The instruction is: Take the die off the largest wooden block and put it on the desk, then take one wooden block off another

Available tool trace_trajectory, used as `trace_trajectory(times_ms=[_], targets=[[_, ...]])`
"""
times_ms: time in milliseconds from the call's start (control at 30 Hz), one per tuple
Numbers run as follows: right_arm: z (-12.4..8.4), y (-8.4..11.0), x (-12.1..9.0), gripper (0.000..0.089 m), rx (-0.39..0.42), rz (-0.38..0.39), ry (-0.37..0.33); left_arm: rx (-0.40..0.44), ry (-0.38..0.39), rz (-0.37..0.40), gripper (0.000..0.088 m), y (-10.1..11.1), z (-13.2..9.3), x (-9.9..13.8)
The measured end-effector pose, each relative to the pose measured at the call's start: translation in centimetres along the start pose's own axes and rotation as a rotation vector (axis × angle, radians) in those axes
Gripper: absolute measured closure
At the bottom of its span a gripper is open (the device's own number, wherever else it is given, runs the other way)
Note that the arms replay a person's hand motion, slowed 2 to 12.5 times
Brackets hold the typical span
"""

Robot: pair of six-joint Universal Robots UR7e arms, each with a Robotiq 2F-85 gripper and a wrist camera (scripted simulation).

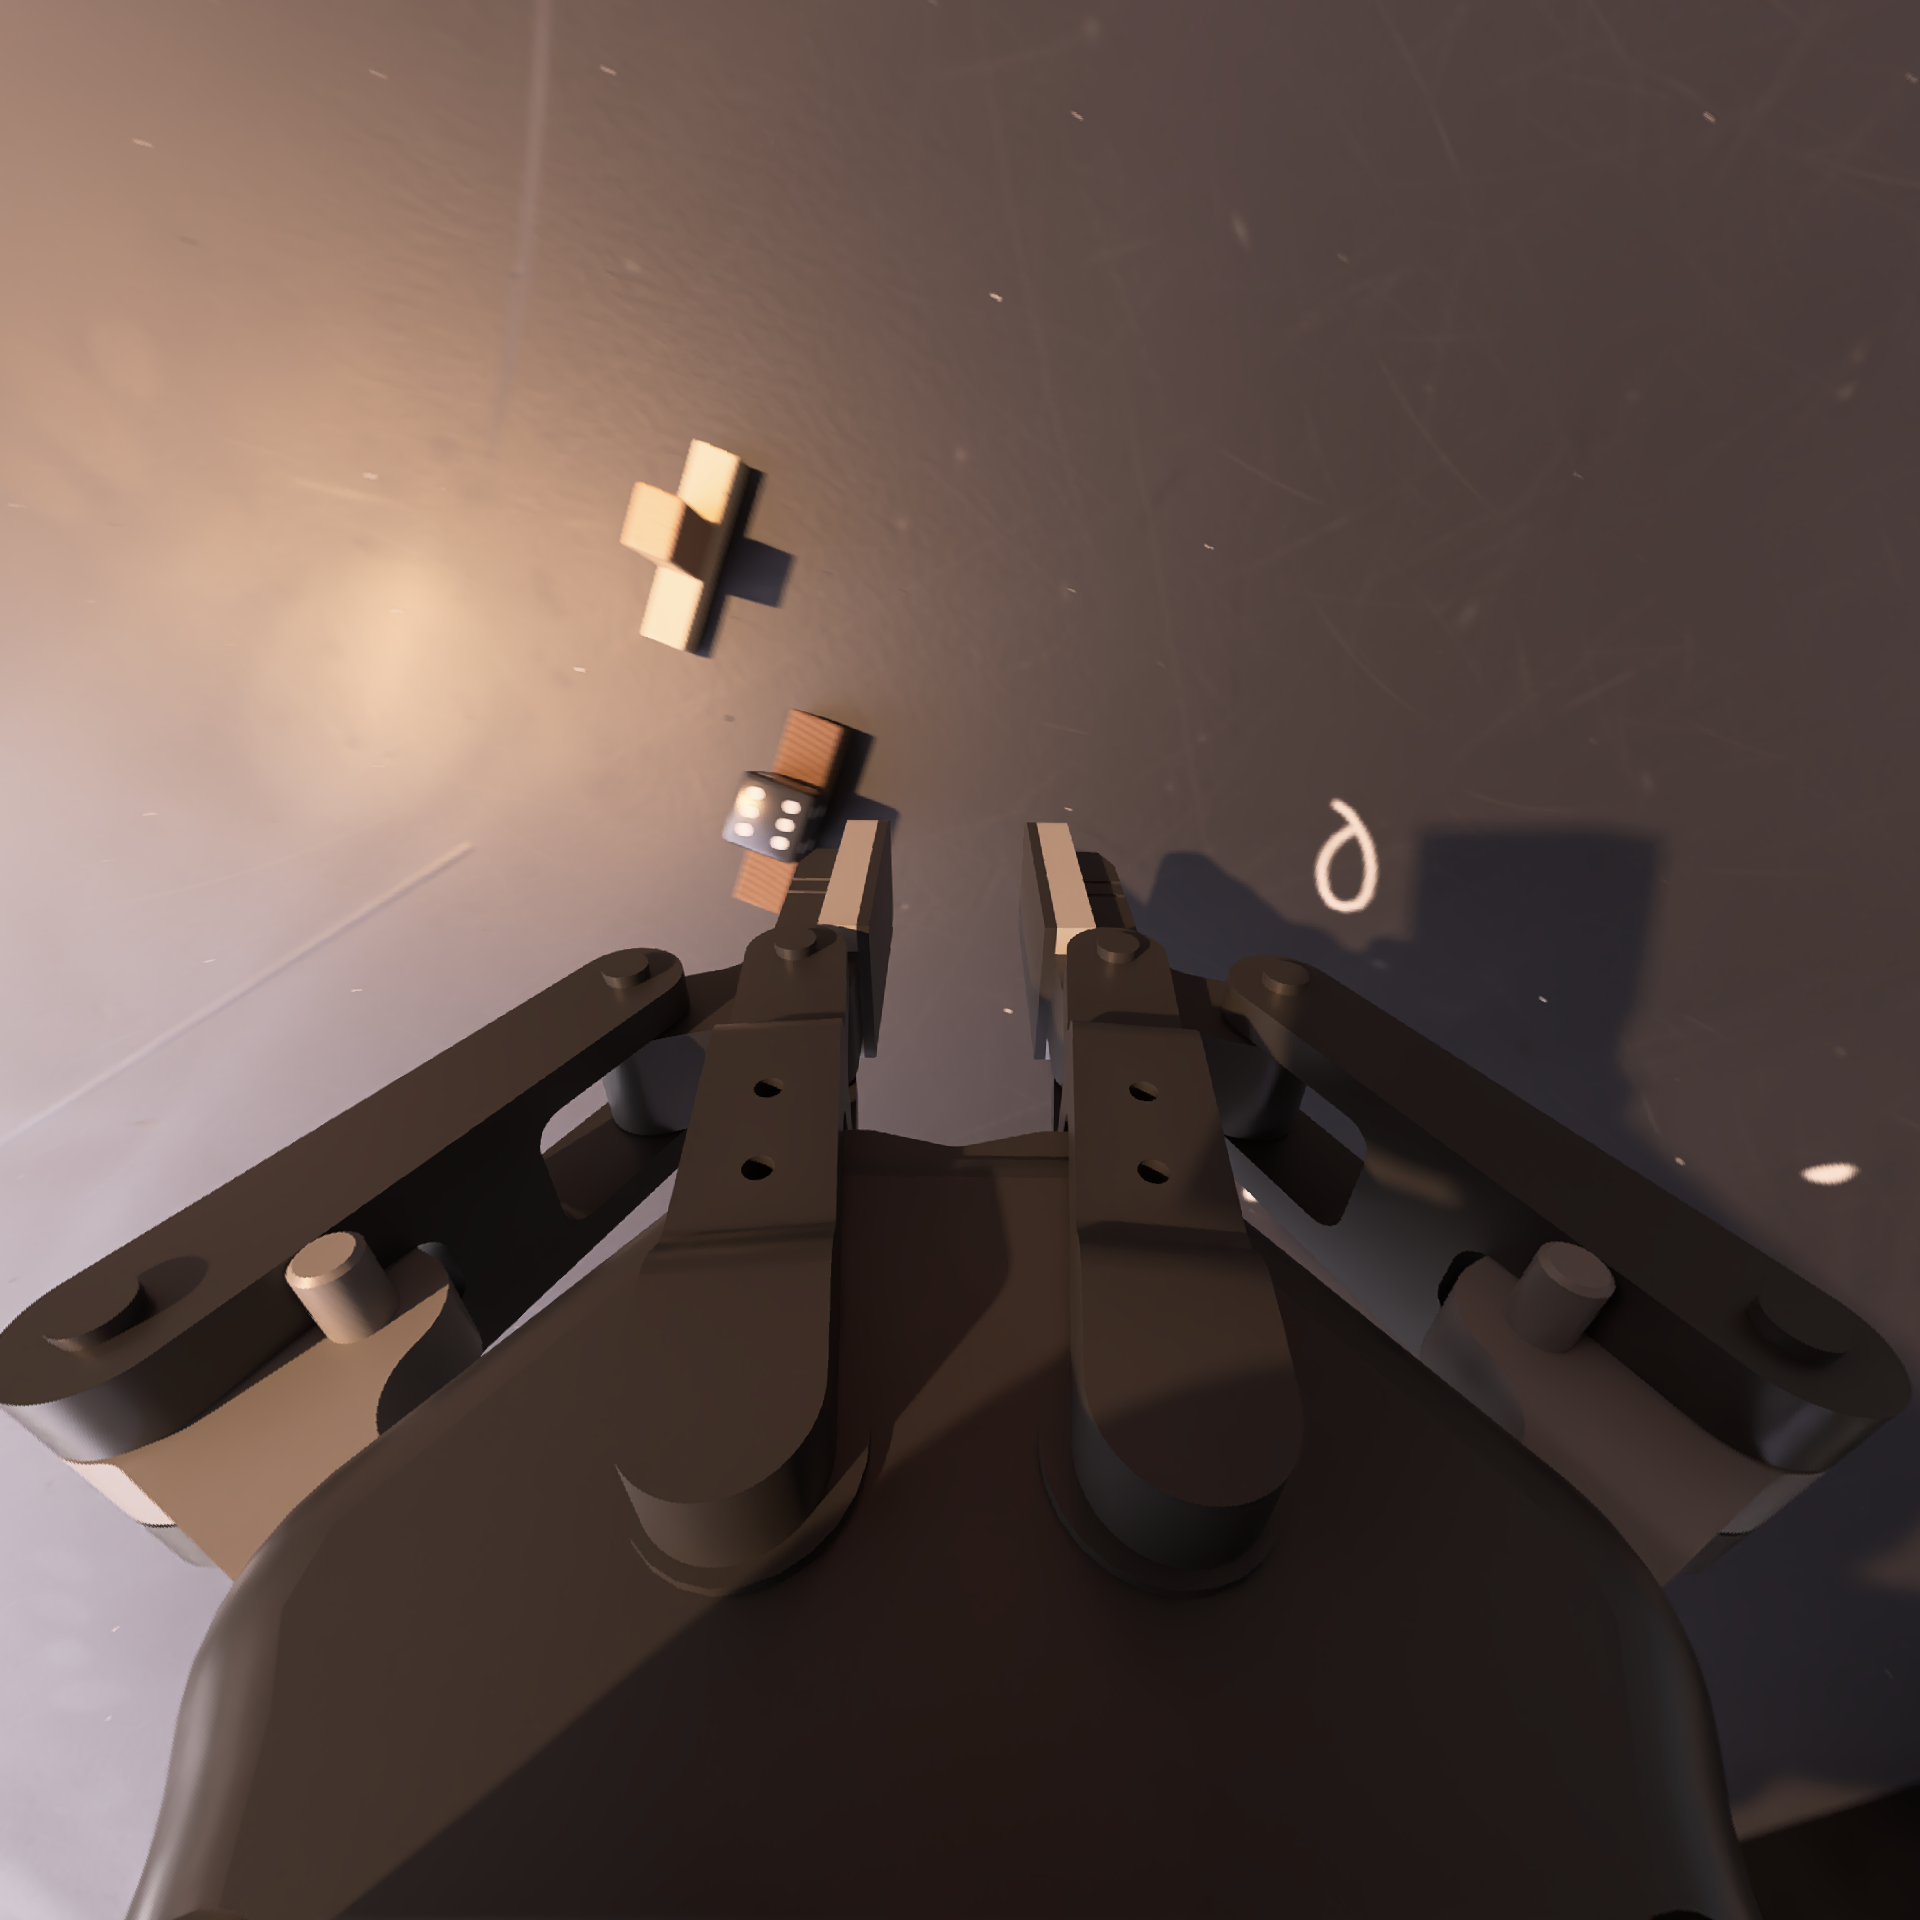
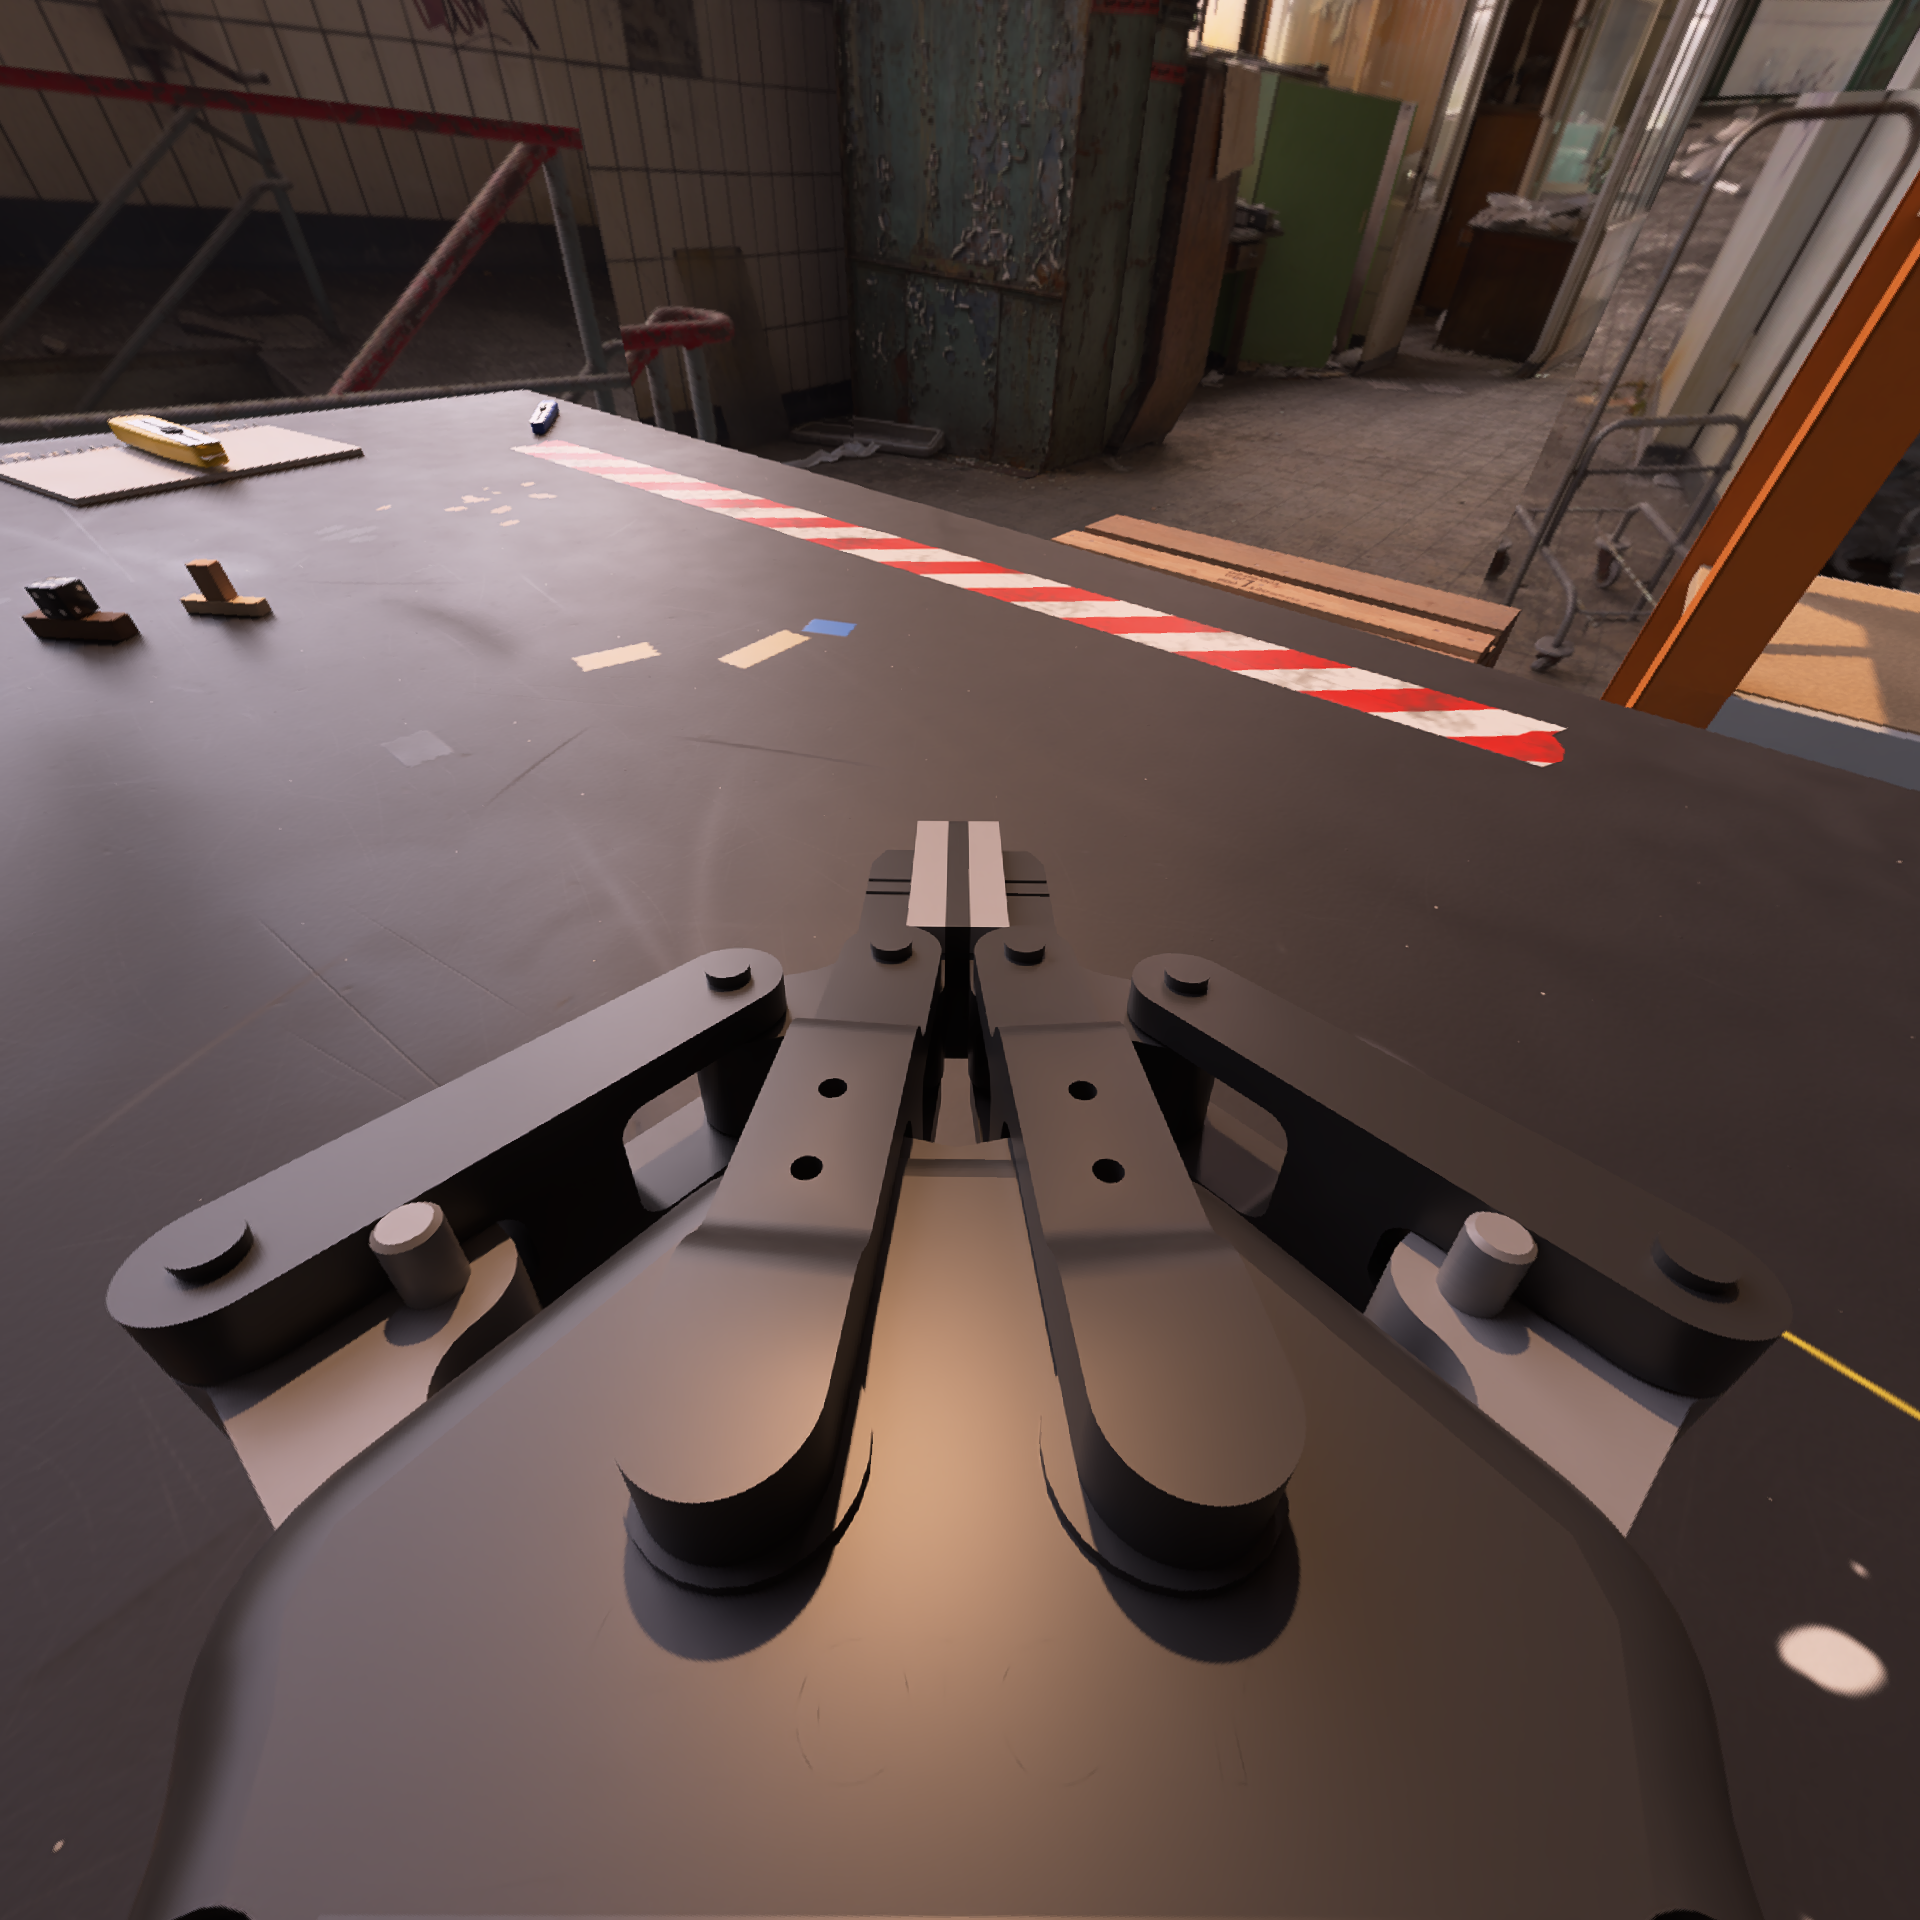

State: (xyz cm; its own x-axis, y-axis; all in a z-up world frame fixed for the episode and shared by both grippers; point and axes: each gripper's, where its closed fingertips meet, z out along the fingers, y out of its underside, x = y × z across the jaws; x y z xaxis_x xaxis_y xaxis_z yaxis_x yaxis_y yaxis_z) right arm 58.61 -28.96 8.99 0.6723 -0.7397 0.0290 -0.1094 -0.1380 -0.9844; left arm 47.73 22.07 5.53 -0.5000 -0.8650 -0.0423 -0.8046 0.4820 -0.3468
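Observation:
A black die (image 1: pixel 774 829) with white pips sits on a long reddish-brown wooden block (image 1: pixel 802 795) lying flat on the dark desk (image 1: pixel 1351 416). Beyond it, two pale wooden blocks (image 1: pixel 694 545) lie crossed, one on the other. My left gripper (image 1: pixel 956 873) is open and empty above the desk, its left fingertip just right of the die. In the right wrist view the die (image 2: pixel 60 597) on its block (image 2: pixel 81 625) and the crossed blocks (image 2: pixel 223 594) are far off at the left. My right gripper (image 2: pixel 958 873) is shut and empty over the desk.
A white loop mark (image 1: pixel 1345 857) is on the desk right of the left gripper. A red-and-white striped tape (image 2: pixel 1039 592) runs along the desk's far edge. A yellow knife (image 2: pixel 171 438) lies on a pale mat (image 2: pixel 270 457) at the back left. Tape scraps (image 2: pixel 764 647) lie mid-desk.

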Motion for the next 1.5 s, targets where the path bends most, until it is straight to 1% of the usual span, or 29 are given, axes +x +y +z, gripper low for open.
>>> trace_trajectory(times_ms=[200,300,400,500,600,700,867,1000,1233,1400,1500], targets=[[0.1,0.2,-0.2,0.0893,-0.009,-0.004,-0.001,0.037,-0.095,-0.023,0.0636,-0.9,-0.2,-3.1],[0.1,0.3,-0.2,0.0893,-0.013,-0.006,-0.001,0.041,-0.108,-0.009,0.0628,-1.1,-0.1,-4.1],[0.1,0.4,-0.3,0.0893,-0.017,-0.008,-0.001,0.037,-0.090,0.027,0.0627,-1.4,0.3,-4.4],[0.2,0.5,-0.3,0.0893,-0.022,-0.010,-0.002,0.014,-0.077,0.072,0.0631,-1.3,0.8,-4.6],[0.2,0.6,-0.4,0.0893,-0.026,-0.012,-0.002,-0.029,-0.066,0.132,0.0642,-1.0,1.3,-4.9],[0.2,0.7,-0.4,0.0893,-0.030,-0.013,-0.003,-0.077,-0.039,0.191,0.0645,-0.5,1.9,-4.7],[0.3,0.9,-0.4,0.0893,-0.037,-0.015,-0.005,-0.141,-0.012,0.258,0.0632,0.0,2.6,-4.7],[0.4,1.0,-0.5,0.0893,-0.043,-0.019,-0.007,-0.175,0.012,0.289,0.0619,0.2,3.0,-4.5],[0.4,1.2,-0.5,0.0893,-0.053,-0.026,-0.010,-0.230,0.019,0.319,0.0622,0.5,3.6,-4.8],[0.5,1.4,-0.6,0.0893,-0.059,-0.031,-0.013,-0.243,0.043,0.332,0.0630,0.4,3.8,-4.5],[0.5,1.4,-0.6,0.0893,-0.063,-0.036,-0.016,-0.249,0.059,0.343,0.0652,0.5,3.8,-4.4]])
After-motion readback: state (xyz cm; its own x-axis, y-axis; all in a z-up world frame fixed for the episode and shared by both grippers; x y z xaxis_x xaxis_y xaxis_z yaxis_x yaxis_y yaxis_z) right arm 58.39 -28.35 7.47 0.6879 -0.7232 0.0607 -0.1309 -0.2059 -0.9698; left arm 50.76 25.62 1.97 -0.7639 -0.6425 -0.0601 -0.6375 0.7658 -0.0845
